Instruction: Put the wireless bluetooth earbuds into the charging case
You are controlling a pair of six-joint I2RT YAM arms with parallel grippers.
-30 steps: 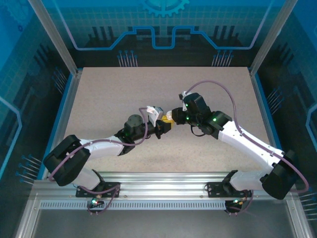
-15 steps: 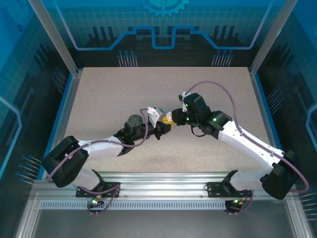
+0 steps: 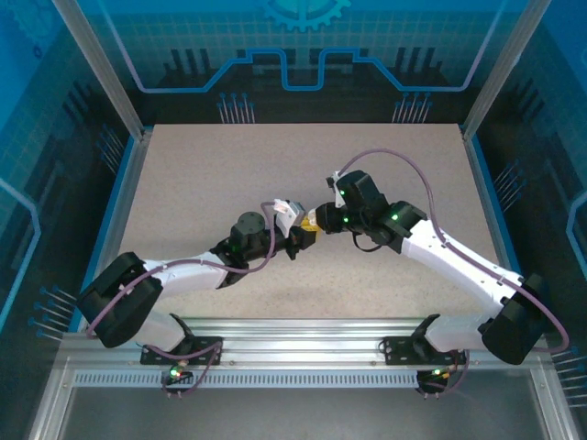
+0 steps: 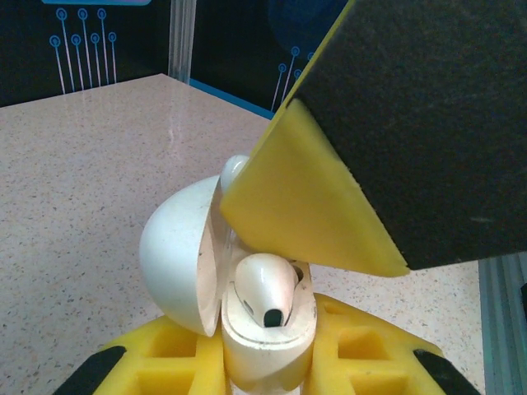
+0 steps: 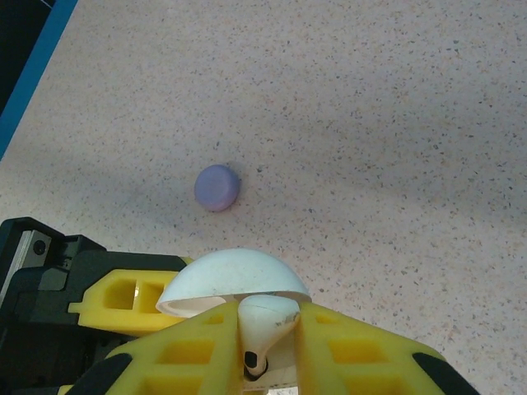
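The white earbud (image 5: 265, 319), small, glossy and short-stemmed, is pinched between the yellow fingers of the right tool (image 5: 265, 308), at the mouth of the white charging case (image 4: 177, 247). The case's lid is swung open, a white bud (image 4: 265, 288) sits in its well, and the left tool (image 4: 268, 355) clamps it. A purple disc (image 5: 216, 188) lies on the tabletop (image 5: 370, 123) beyond both tools.

Speckled beige tabletop (image 3: 229, 174), blue-lit translucent walls (image 3: 303, 46) printed with circuit-line patterns, aluminium corner posts (image 3: 96, 64), slotted metal rail (image 3: 303, 353) along the near edge, soft glare on the surface
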